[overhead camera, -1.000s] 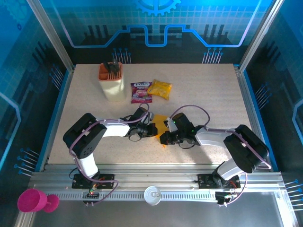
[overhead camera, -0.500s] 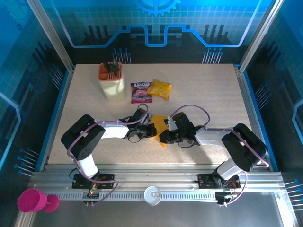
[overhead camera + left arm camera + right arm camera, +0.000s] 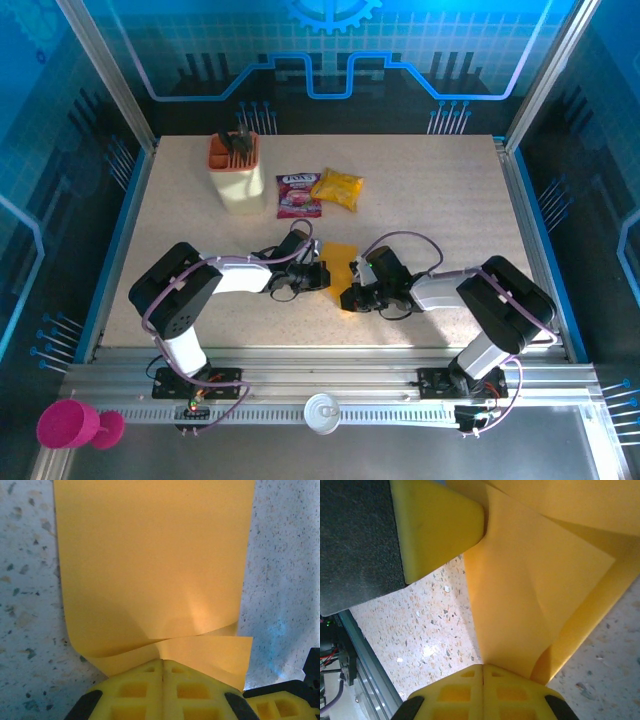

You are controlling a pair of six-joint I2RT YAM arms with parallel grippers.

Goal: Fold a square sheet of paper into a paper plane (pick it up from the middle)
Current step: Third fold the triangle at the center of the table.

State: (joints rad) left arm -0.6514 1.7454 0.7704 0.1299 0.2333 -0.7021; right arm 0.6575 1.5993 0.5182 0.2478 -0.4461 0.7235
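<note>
The square sheet of paper [image 3: 338, 262] is plain orange-yellow and lies partly lifted on the speckled table between the two arms. My left gripper [image 3: 318, 276] is shut on its left edge. In the left wrist view the shut fingertips [image 3: 163, 662] pinch the sheet [image 3: 150, 555], which curls over itself just ahead of them. My right gripper [image 3: 350, 296] is shut on the sheet's near corner. In the right wrist view the sheet [image 3: 520, 600] rises bent from its shut gripper [image 3: 483, 666], with a left finger [image 3: 435, 525] at the top. A paper plane is out of view.
A cream holder [image 3: 236, 172] stands at the back left. A purple-red packet [image 3: 297, 196] and a glossy yellow snack bag [image 3: 337, 188] lie just behind the paper. Beyond the table's near rail sit a pink cup [image 3: 70, 425] and a white round lid [image 3: 322, 412].
The right gripper has come down slightly with its corner of the paper. More of the sheet now shows spread between the grippers. The left gripper has barely moved.
</note>
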